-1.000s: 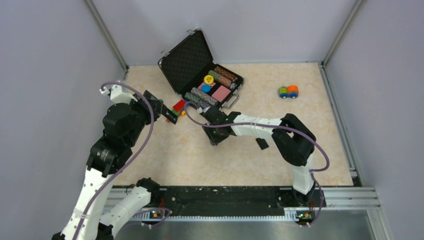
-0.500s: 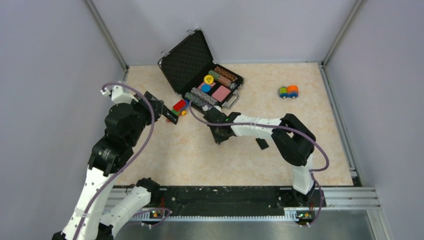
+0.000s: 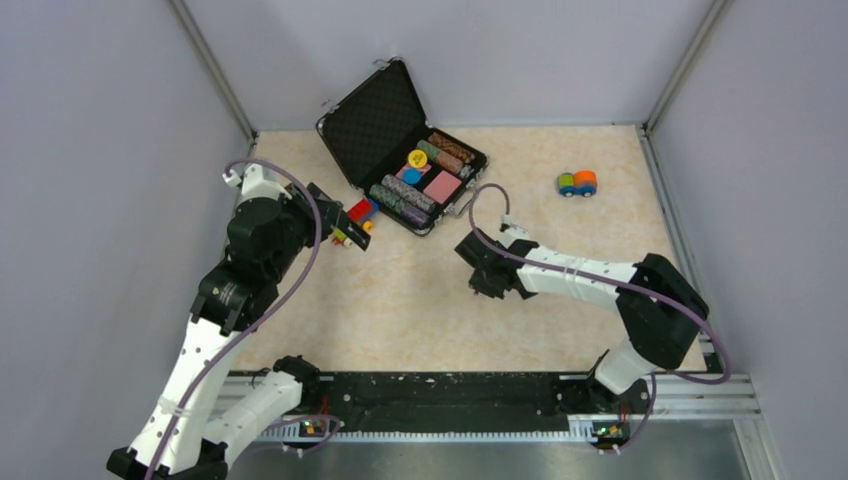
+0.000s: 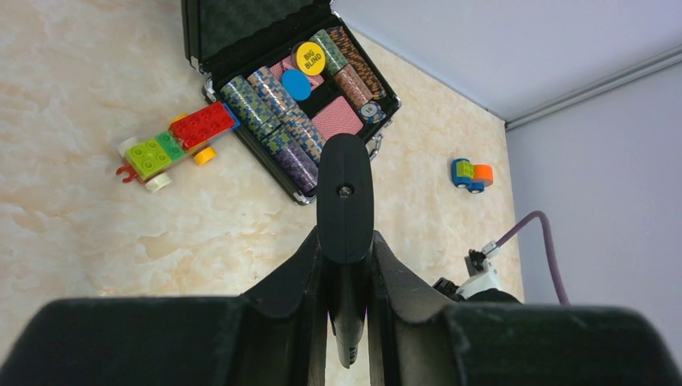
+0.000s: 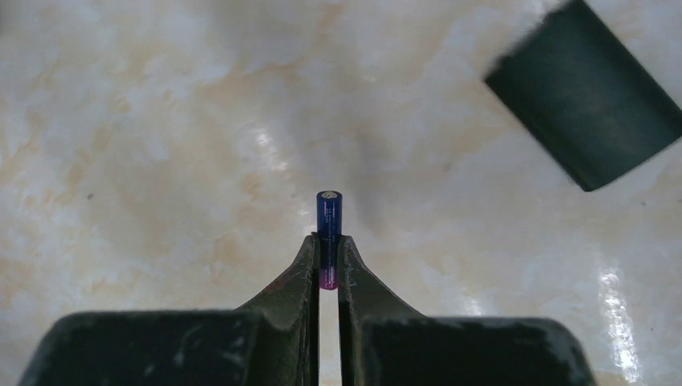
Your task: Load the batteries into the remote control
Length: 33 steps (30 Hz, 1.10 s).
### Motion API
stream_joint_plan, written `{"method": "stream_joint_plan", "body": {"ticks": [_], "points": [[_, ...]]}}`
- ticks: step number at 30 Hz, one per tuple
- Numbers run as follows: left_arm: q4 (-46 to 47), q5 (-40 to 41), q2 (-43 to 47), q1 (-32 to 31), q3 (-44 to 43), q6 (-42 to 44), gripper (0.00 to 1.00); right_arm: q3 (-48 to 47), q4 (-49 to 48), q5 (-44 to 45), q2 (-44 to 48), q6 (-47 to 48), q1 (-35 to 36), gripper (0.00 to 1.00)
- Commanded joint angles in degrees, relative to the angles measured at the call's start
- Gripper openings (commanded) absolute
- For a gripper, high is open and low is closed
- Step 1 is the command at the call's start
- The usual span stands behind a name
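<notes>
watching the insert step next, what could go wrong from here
The right gripper pinches the purple battery by one end, the rest sticking out; it may pivot or slip when pushed in.
The left gripper clamps the remote control low down, its long end free; pressing there could lever it loose.
The black cover piece lies on the table near the right gripper and could get knocked.

Purple battery [image 5: 329,229] pinched in right jaws; black remote [image 4: 345,193] in left jaws.
</notes>
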<state>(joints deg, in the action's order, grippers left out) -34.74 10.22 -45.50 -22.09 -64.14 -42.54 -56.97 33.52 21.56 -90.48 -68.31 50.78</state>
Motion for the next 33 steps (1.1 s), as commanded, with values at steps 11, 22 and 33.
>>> {"method": "stream_joint_plan", "body": {"ticks": [11, 22, 33], "points": [[5.29, -2.75, 0.13, 0.34, 2.35, -2.44, 0.0, 10.23, 4.55, 2.24, 7.99, -36.49, -2.27, 0.06], [5.28, -2.14, -0.3, 0.35, 2.22, -1.82, 0.0, 9.35, 3.84, 3.72, 11.45, -30.89, -2.3, 0.37], [4.41, -1.18, 0.34, 0.44, 2.33, -0.62, 0.0, 1.25, -12.92, -6.12, 17.26, 51.83, -9.85, 0.44]]}}
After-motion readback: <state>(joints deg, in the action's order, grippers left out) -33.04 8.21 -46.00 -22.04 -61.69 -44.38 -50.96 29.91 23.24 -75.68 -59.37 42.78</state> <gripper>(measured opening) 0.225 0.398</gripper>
